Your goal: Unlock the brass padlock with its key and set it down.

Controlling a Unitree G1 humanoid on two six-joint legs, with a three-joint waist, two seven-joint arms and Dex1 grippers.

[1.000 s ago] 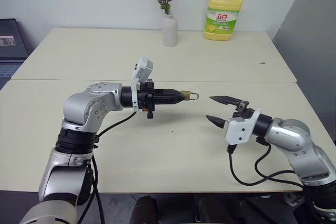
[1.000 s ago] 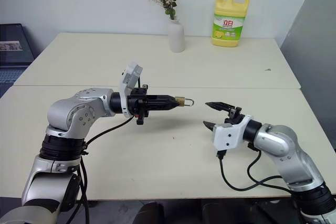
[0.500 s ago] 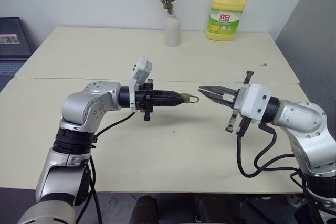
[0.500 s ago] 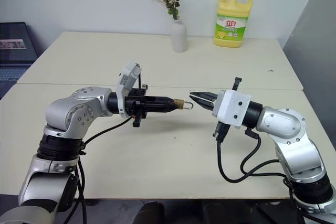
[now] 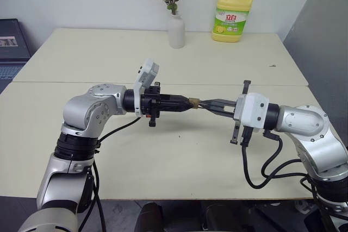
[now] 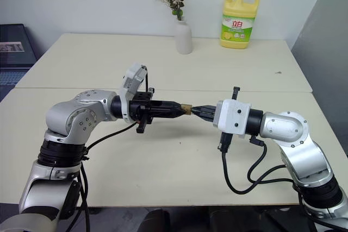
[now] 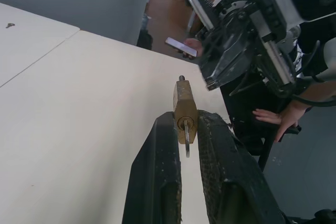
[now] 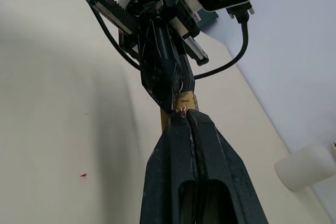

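Left eye view is showing the left gripper (image 5: pixel 187 102) pinching the brass padlock (image 5: pixel 192 101) above the table (image 5: pixel 179 156), the right gripper (image 5: pixel 205 104) closing flat at its shackle, unlocking pending.

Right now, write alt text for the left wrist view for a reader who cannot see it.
Two black fingers of the left gripper clamp a small rectangular golden-brass padlock, with a thin silvery key hanging from its near end between them. Just past the lock is the right arm's black and white gripper body, over the pale cream table. A person's hand rests behind.
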